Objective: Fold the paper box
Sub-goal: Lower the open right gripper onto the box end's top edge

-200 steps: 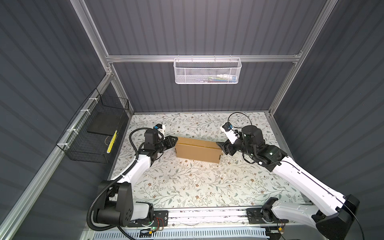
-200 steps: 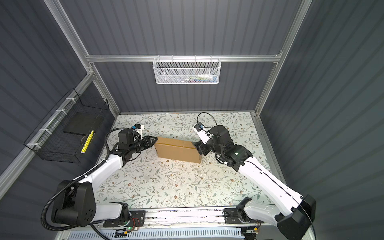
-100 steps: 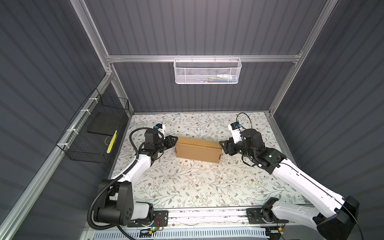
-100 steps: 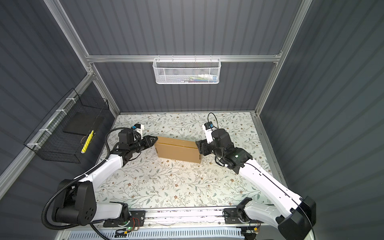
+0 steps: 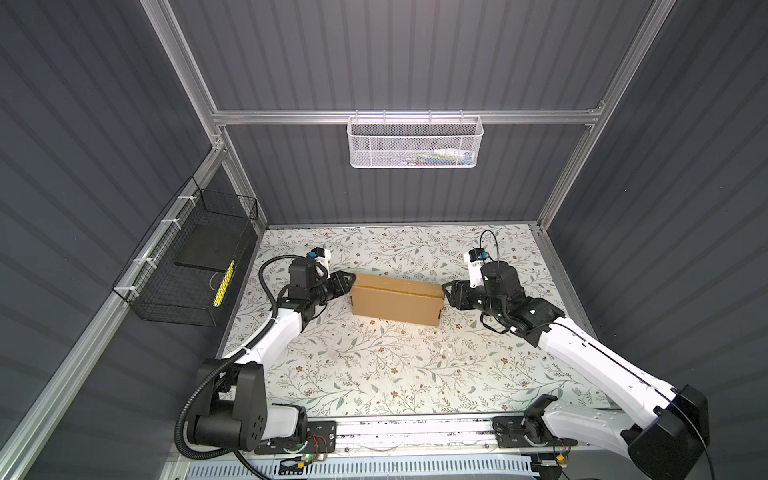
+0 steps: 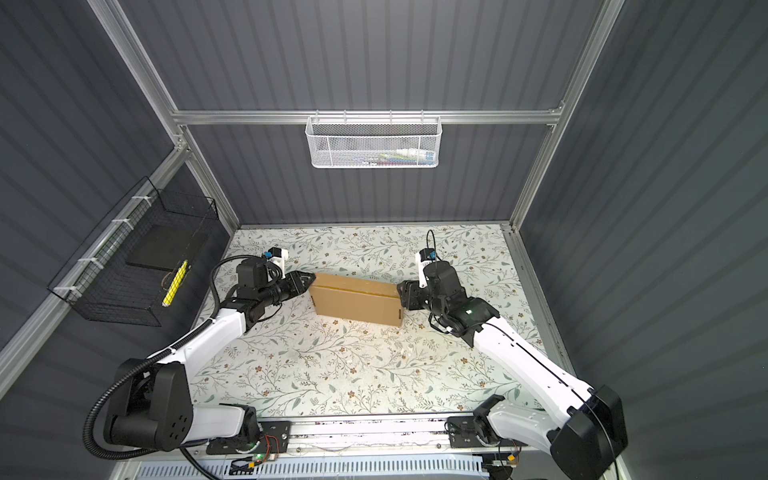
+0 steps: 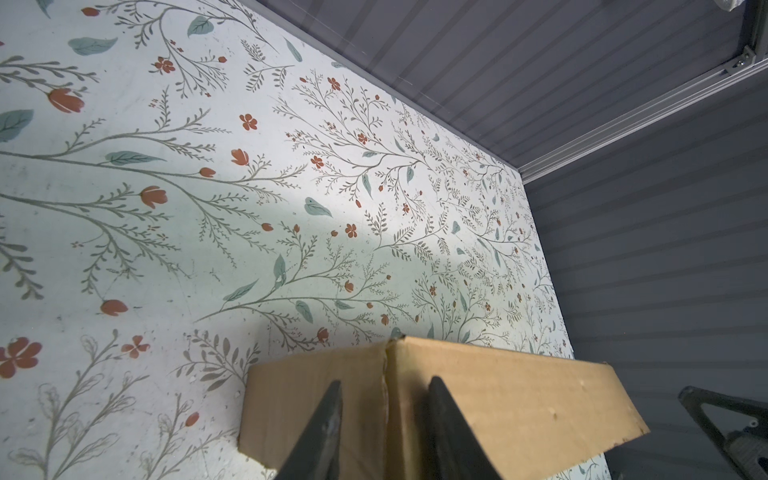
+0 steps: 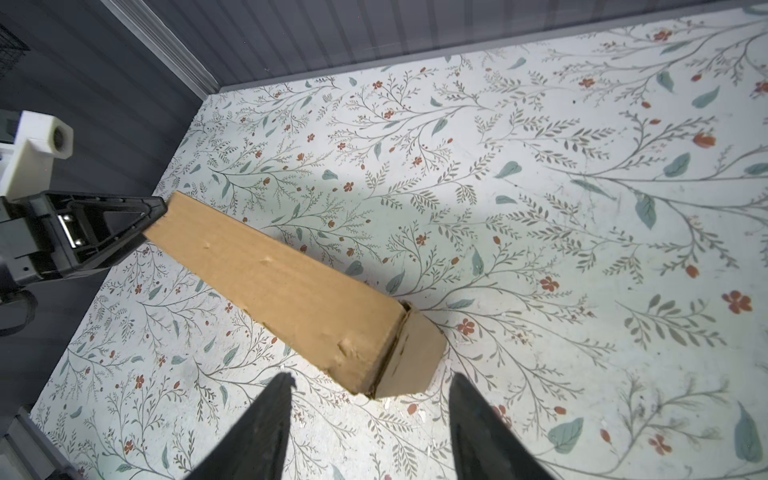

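The paper box (image 5: 395, 301) (image 6: 355, 303) is a closed brown cardboard block lying across the middle of the floral table. My left gripper (image 5: 351, 282) (image 6: 311, 278) is at its left end. In the left wrist view the gripper (image 7: 385, 380) has its jaws partly apart, and both fingertips (image 7: 336, 390) rest against the box (image 7: 519, 395) on either side of a corner edge. My right gripper (image 5: 445, 291) (image 6: 401, 291) is at the box's right end. In the right wrist view this gripper (image 8: 370, 376) is open, and the box (image 8: 282, 286) ends just ahead of its tips.
A white mesh basket (image 5: 415, 141) hangs on the back wall. A black wire basket (image 5: 187, 266) hangs on the left wall. Dark walls close in the table on three sides. The arms' mounting rail (image 5: 415, 428) runs along the front edge.
The right wrist has swung toward the right while its tips stayed by the box's right end, and its jaws have narrowed a little. The left arm and the box have not moved.
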Controlling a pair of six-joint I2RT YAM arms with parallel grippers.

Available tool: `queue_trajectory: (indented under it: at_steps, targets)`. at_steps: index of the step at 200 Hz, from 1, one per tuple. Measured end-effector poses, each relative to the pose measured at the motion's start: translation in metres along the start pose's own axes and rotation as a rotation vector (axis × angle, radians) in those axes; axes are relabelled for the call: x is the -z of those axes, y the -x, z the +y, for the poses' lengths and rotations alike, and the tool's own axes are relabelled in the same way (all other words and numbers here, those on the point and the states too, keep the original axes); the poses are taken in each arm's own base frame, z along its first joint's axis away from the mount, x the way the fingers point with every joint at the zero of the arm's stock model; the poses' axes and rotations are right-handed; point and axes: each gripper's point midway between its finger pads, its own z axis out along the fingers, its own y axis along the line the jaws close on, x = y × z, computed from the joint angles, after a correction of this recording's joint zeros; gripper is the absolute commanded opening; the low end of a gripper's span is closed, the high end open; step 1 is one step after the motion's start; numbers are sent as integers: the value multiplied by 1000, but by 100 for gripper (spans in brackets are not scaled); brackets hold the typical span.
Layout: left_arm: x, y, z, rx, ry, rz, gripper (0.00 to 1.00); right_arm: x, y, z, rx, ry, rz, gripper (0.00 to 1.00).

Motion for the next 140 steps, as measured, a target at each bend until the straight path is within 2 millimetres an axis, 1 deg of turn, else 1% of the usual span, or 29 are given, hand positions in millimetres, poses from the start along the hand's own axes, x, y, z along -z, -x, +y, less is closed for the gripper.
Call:
queue_trajectory:
  at_steps: [18,85,140]
  targets:
    - [0,0,0,0,0,0,35,-4,-3,-2,-21,1,13,58]
    - [0,0,0,0,0,0,35,-15,-1,-2,-67,21,15,56]
    - [0,0,0,0,0,0,35,-25,-10,-8,-88,20,43,53]
